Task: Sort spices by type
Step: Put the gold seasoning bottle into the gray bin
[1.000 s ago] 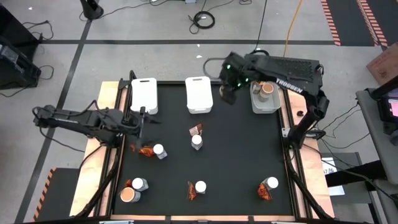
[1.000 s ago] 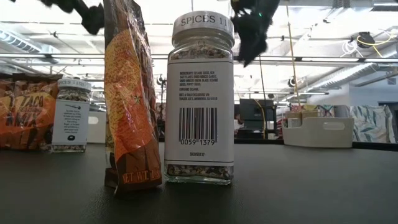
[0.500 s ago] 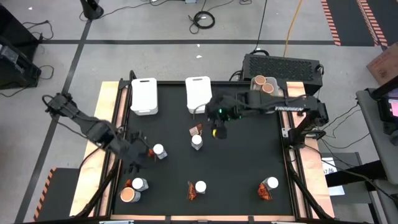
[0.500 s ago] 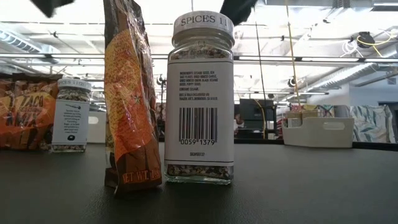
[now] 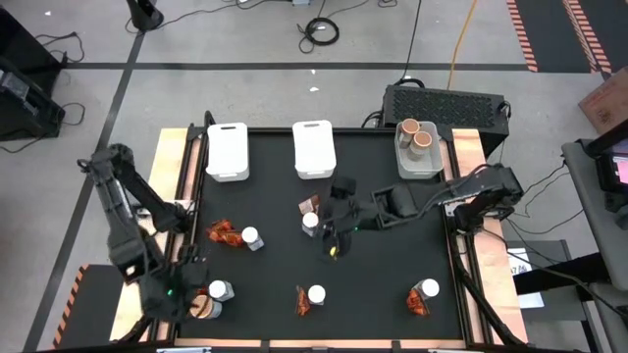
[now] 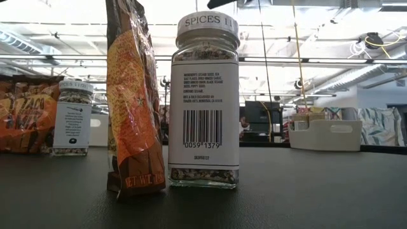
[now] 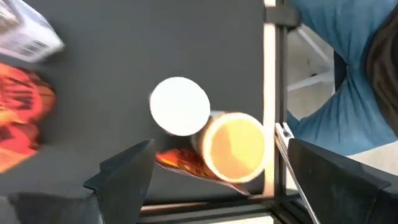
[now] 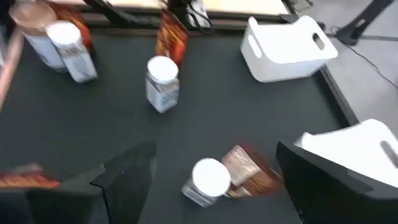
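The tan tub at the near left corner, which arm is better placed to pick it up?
Left. Its tool hangs open right above the tub; the right tool is mid-table near another jar.

Grey floor [image 5: 245, 39] crossed by black tape lines [image 5: 294, 67], cables [image 5: 321, 31] lying loose; overhead, bright ceiling with pipes [image 6: 318, 60].

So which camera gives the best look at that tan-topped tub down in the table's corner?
The left wrist view: the tan-topped tub fills the middle, against a white-lidded jar, between the open left gripper fingers. The high view shows it small under that arm. The right wrist view shows it blurred in a corner. The low view misses it.
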